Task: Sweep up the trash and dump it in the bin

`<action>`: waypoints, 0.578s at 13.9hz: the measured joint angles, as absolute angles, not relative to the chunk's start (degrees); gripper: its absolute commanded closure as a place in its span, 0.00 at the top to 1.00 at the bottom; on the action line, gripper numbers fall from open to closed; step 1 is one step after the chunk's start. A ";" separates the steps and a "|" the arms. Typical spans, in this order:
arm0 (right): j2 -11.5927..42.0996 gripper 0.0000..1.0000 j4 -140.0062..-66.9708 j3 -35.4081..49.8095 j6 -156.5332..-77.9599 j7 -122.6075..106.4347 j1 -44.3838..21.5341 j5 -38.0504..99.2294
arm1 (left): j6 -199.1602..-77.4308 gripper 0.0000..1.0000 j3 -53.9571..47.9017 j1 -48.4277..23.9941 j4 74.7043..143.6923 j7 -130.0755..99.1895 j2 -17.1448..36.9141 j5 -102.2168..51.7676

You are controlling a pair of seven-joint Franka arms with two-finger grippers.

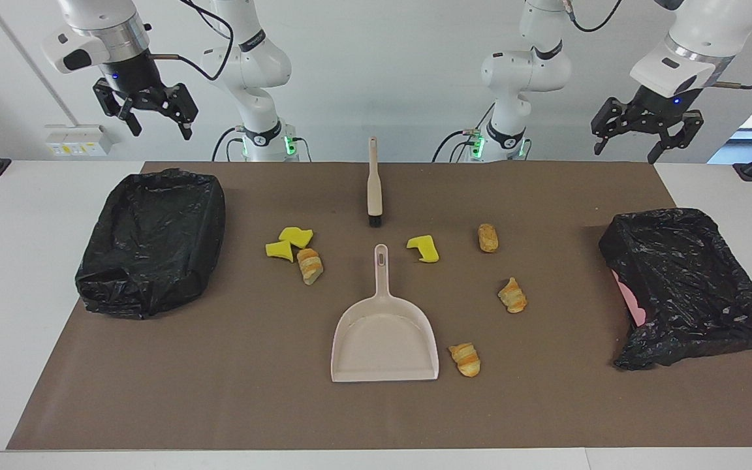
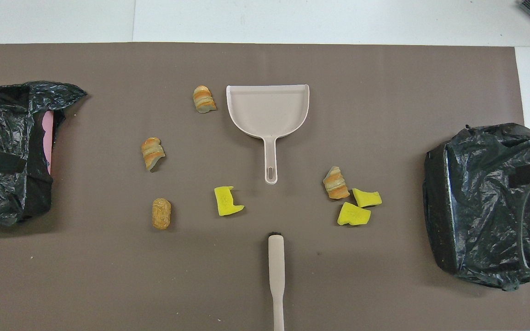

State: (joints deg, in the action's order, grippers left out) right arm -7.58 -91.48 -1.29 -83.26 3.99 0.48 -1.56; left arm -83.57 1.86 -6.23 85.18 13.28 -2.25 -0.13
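3 yellow sponge chunks (image 1: 422, 248), 4 rolls (image 1: 512, 296), 1 dustpan (image 1: 384, 339), 1 brush (image 1: 374, 186), 2 lined bins (image 1: 152, 240)

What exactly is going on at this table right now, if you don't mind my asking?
Nothing is being handled yet. The left gripper and the right gripper both hang open in the air over the two ends of the table, holding nothing. The brush and the dustpan lie untouched mid-table, with yellow sponge chunks and croissant-like rolls scattered around them. A black-bagged bin sits at each end; sweeping has not begun.
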 measured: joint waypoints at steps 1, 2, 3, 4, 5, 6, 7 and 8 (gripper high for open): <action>-7.45 1.00 -91.40 -1.35 -83.24 4.02 0.48 -1.56 | -83.57 1.00 1.86 -6.23 85.18 13.28 -2.25 -0.13; -7.45 1.00 -91.32 -1.43 -83.21 4.02 0.49 -1.56 | -83.56 1.00 1.86 -6.23 85.18 13.26 -2.25 -0.13; -7.45 1.00 -91.12 -1.47 -83.21 4.02 0.49 -1.56 | -83.54 1.00 1.86 -6.23 85.18 13.24 -2.25 -0.13; -7.46 1.00 -90.87 -1.43 -83.21 4.02 0.48 -1.56 | -83.53 1.00 1.86 -6.23 85.18 13.23 -2.26 -0.13; -7.46 1.00 -90.65 -1.38 -83.21 4.02 0.48 -1.56 | -83.50 1.00 1.85 -6.23 85.18 13.23 -2.26 -0.13; -7.46 1.00 -90.53 -1.38 -83.21 4.02 0.48 -1.56 | -83.41 1.00 1.80 -6.23 85.19 13.23 -2.26 -0.13; -7.46 1.00 -90.47 -1.47 -83.21 4.02 0.48 -1.56 | -83.31 1.00 1.72 -6.23 85.19 13.23 -2.26 -0.13; -7.47 1.00 -90.43 -1.60 -83.21 4.02 0.49 -1.56 | -83.24 1.00 1.63 -6.24 85.21 13.23 -2.28 -0.13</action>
